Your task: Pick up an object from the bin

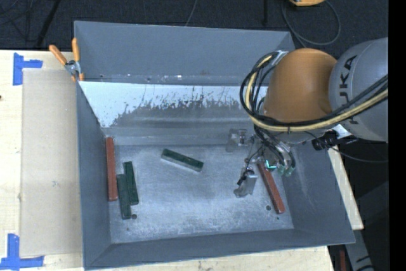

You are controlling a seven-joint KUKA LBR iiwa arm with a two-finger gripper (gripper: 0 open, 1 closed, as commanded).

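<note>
Presently, the arm [363, 91] was recorded reaching in from the right; the pincer [249, 176] was noted low on the bin's [190, 55] right floor, just beside a red-brown stick [273, 191]; its state could not be told.

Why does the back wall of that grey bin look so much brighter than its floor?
Camera view: the sloping back wall catches light as a pale glare band; the floor is duller and evenly lit, and the green block on it casts hardly any shadow.
</note>
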